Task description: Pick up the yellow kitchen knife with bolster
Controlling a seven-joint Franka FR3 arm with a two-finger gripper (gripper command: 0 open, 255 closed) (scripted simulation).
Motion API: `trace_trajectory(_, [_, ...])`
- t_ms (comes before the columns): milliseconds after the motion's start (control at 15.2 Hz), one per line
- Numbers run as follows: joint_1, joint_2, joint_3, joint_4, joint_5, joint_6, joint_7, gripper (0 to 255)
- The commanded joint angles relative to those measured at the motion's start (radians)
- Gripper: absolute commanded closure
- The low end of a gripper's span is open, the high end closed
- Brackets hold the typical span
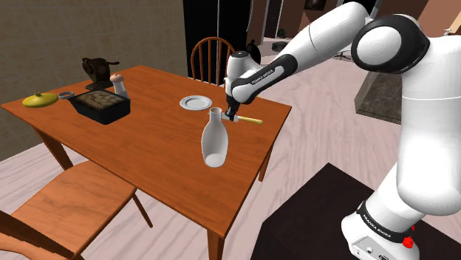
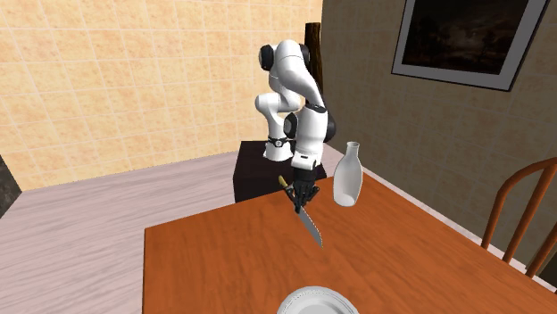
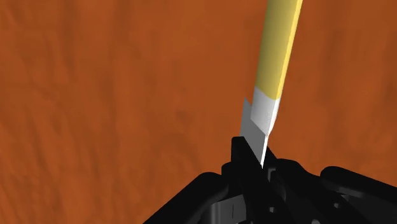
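Observation:
The knife has a yellow handle [image 3: 277,49] and a grey bolster [image 3: 261,113]. My gripper [image 3: 252,158] is shut on it at the blade just behind the bolster. From the shoulder view the gripper [image 1: 231,114] is over the wooden table [image 1: 148,144] near its right end, with the yellow handle [image 1: 251,120] sticking out to the right. In the second exterior view the knife [image 2: 310,225] hangs tilted from the gripper [image 2: 299,196], serrated blade slanting down toward the table [image 2: 223,259].
A white bottle [image 1: 214,138] [image 2: 347,176] stands close beside the gripper. A small plate [image 1: 196,103] lies just beyond. A black tray [image 1: 100,105], shaker [image 1: 118,83] and yellow lid [image 1: 39,100] sit at the far end. Chairs [image 1: 210,55] [image 1: 66,207] flank the table.

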Motion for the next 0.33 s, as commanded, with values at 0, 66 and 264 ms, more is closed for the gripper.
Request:
trace_trajectory(0, [-0.001, -0.015, 0.002, 0.004, 0.005, -0.019, -0.006, 255])
trace_trajectory(66, [-0.002, -0.023, 0.004, 0.006, 0.007, -0.03, -0.009, 255])
trace_trajectory(264, [-0.003, -0.032, 0.005, 0.01, 0.01, -0.042, -0.012, 255])
